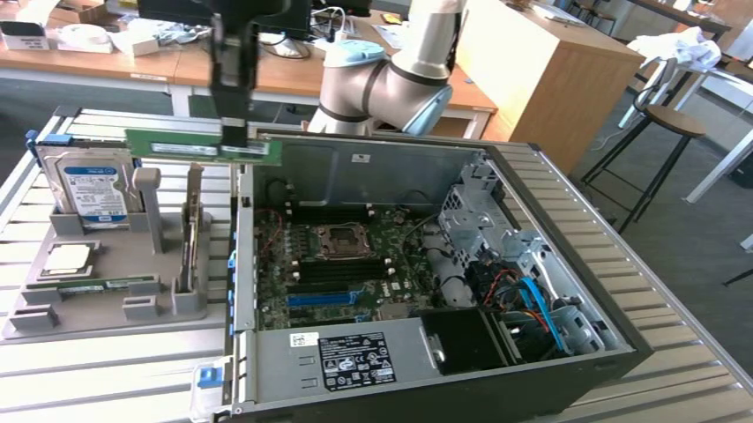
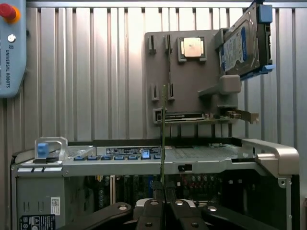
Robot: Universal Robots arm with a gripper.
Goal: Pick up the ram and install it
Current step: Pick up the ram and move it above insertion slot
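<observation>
One arm (image 1: 394,75) hangs gripper (image 1: 240,150) vertical, jaws clamped tight on the ram (image 1: 176,145), held level at 10 o'clock above the open case (image 1: 353,176); wrist view adds ram edge-on and a teach pendant (image 2: 10,48).

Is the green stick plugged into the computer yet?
Out. The fingers grip the ram in the air, over the edge of the open computer case.

Exterior view angled down into computer case (image 1: 353,176), wrist view behind gripper (image 2: 164,190) (nearer), sharing case.
</observation>
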